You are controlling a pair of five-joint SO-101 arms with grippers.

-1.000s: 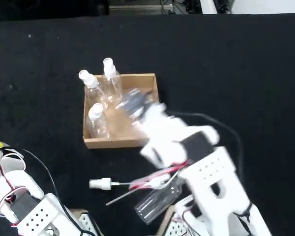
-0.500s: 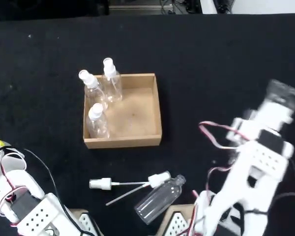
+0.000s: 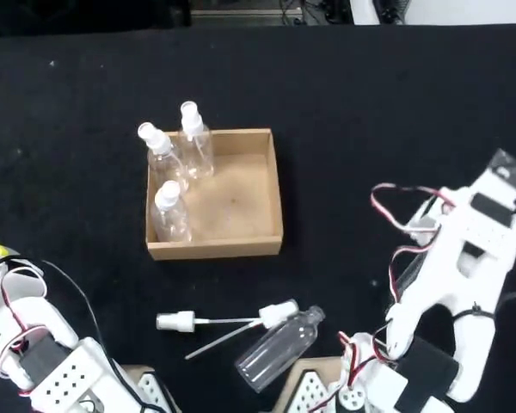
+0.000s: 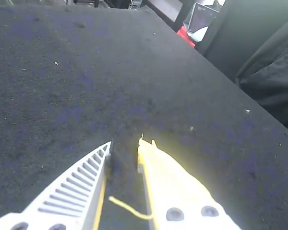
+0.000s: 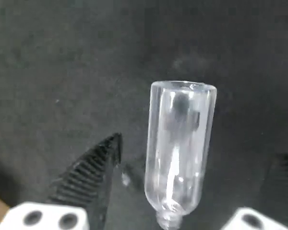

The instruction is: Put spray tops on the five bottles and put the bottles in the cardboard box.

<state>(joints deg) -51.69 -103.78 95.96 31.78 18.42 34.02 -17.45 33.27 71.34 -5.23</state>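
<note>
- The right gripper, well right of the cardboard box: jaws wide apart, an uncapped bottle between them.
- The left gripper: fingers slightly apart over the black mat.
- Three capped bottles stand inside the cardboard box, along its left side.
- A second open bottle and two spray tops lie just in front of the cardboard box.

No writing, label or number can be read on the bottles or the cardboard box.

White plastic throughout — right arm, right of the cardboard box, carries red-and-white cables; left gripper has one yellow finger
</note>
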